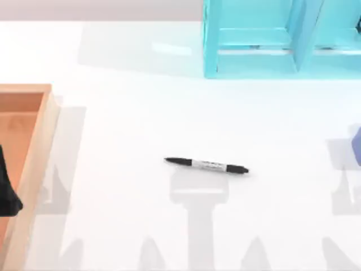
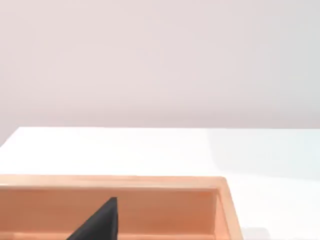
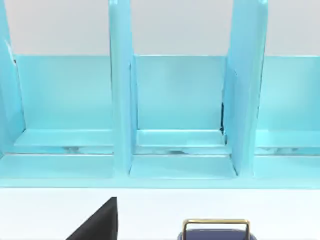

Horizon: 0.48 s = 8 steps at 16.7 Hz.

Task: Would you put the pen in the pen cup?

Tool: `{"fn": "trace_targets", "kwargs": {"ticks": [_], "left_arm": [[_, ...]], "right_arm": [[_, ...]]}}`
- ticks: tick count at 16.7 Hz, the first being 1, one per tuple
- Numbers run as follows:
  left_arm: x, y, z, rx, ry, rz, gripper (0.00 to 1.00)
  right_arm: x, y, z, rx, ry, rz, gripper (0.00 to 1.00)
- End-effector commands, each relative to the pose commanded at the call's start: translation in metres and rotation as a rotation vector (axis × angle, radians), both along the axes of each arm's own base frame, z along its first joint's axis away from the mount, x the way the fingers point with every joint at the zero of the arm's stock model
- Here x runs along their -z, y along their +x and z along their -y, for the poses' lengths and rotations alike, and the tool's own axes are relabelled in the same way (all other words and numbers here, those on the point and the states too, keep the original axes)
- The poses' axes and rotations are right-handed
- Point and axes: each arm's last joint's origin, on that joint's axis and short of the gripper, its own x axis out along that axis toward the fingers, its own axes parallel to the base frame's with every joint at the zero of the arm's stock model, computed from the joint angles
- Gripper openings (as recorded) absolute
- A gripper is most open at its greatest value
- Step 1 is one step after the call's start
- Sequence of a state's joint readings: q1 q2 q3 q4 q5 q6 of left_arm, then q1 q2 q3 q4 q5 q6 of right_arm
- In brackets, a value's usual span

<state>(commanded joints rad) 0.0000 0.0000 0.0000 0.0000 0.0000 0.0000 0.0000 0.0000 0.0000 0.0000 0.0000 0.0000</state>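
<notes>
Top view: pen (image 1: 206,165) flat mid-table, label print unreadable; fingers' state cannot tell.

Bright, even light washes the white surface (image 1: 169,113) almost to glare. Soft grey shadows fall toward the near edge, one just below the pen (image 1: 206,165). A paler band lies left of the teal shelf (image 1: 254,56). Edges look slightly soft.

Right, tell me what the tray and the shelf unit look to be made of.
The tray looks like light wood with a matt orange-brown finish, going by its warm tone and thick plain walls. The shelf unit looks like smooth painted board or plastic: flat teal panels with a faint sheen; which, I cannot tell.
</notes>
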Motion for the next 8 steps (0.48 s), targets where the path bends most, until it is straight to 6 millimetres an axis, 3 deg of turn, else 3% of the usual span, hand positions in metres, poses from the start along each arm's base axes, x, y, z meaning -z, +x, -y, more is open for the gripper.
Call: {"fn": "trace_targets", "kwargs": {"ticks": [4, 8], "left_arm": [[0.000, 0.000, 0.000, 0.000, 0.000, 0.000, 1.00], [0.000, 0.000, 0.000, 0.000, 0.000, 0.000, 1.00]], "right_arm": [[-0.005, 0.000, -0.002, -0.022, -0.016, -0.021, 1.00], [-0.033, 0.006, -0.013, -0.144, -0.110, -0.151, 1.00]]}}
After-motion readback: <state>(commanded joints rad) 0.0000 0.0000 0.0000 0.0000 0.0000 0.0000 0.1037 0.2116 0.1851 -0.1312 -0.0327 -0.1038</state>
